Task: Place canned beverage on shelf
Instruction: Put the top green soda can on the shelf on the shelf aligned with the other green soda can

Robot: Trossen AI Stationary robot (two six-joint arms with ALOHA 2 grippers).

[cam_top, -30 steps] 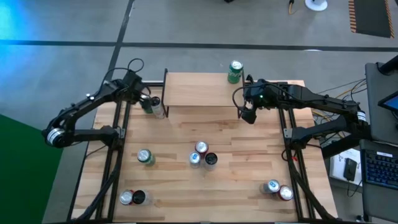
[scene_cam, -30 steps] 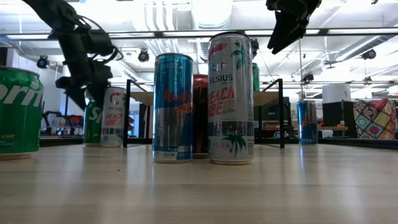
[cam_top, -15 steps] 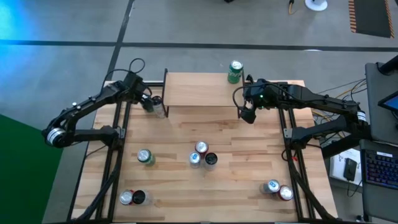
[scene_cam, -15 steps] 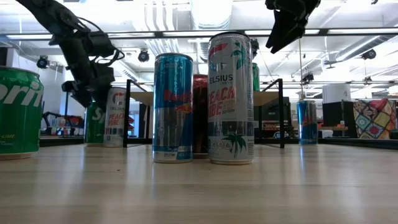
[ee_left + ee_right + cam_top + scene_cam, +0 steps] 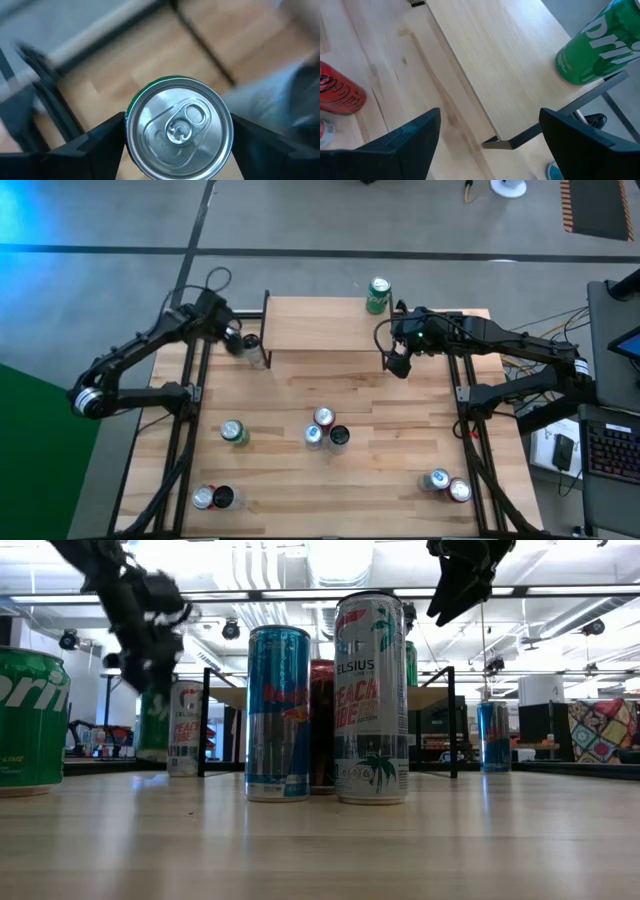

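1. Fingers of the left gripper (image 5: pixel 177 145) clamp a green can (image 5: pixel 178 134) from both sides; its silver lid with the pull tab faces straight into the wrist camera, so the can's long axis runs up and down.
2. From above, that gripper (image 5: pixel 232 337) sits at the table's far left, just off the left end of the shelf (image 5: pixel 320 325), beside a pale can (image 5: pixel 257 356) standing on the table against the shelf's near-left corner.
3. Seen from table height, the held can (image 5: pixel 152 722) hangs upright with its base clear of the tabletop, next to the pale can (image 5: pixel 184 728).
4. Right gripper (image 5: pixel 396 362) hovers over the shelf's right end with its fingers spread wide and nothing between them.
5. Shelf board lies with its long side across the table's far edge, left to right, and a second green can (image 5: pixel 377 295) stands upright at its far right corner.
6. Nearer the front, a blue can (image 5: pixel 278 713), a tall white can (image 5: pixel 371 698) and a dark red can (image 5: pixel 321 725) behind them stand in a tight cluster at mid-table.
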